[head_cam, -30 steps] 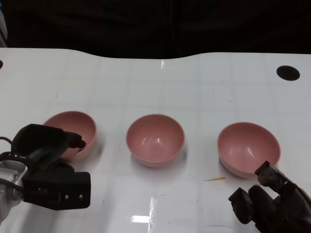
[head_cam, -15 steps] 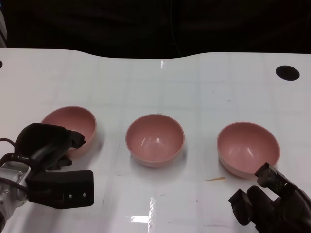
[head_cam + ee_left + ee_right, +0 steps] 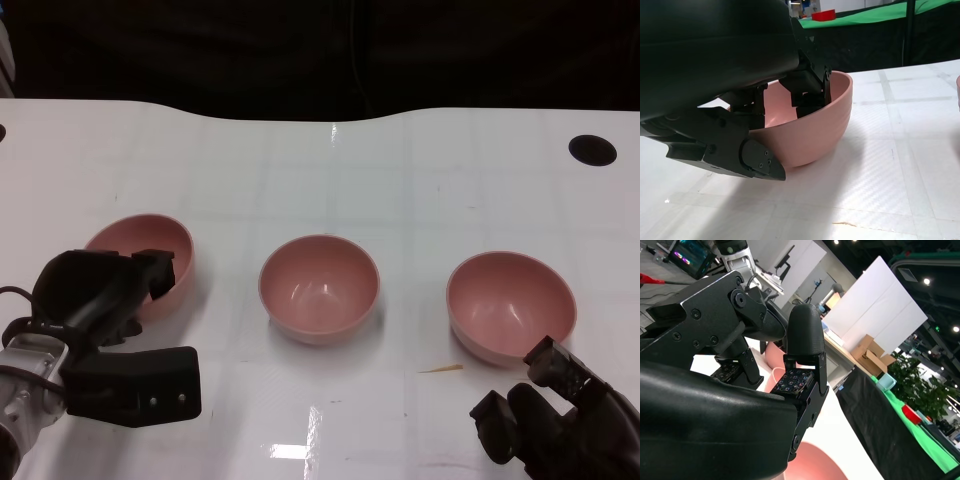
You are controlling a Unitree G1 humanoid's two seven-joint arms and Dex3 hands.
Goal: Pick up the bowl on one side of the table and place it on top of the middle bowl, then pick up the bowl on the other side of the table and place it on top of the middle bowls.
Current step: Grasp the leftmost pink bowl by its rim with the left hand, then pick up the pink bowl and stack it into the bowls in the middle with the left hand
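The left hand (image 3: pixel 105 290) has the left bowl (image 3: pixel 140 262) by its near rim: in the left wrist view, fingers (image 3: pixel 807 90) reach down inside the wall while another part of the hand presses the outer side, so the wall is pinched between them, and the bowl still stands about level on the desk (image 3: pixel 330 170). The middle bowl (image 3: pixel 320 288) sits upright well apart to the robot's right, and the right bowl (image 3: pixel 511 304) stands beyond it, untouched. The right hand (image 3: pixel 560 420) waits raised near that bowl with its fingers apart and nothing in them. The step in hand appears to be lifting bowl 1 of the 2 side bowls. To do it well, the pinch should be firm before any sideways travel, since a rim grip lets a smooth bowl swing or slip. It probably pays to lift straight until the base is above the middle bowl's rim, carry it across level, centre it over the opening, lower until it nests, and only then let the fingers part.
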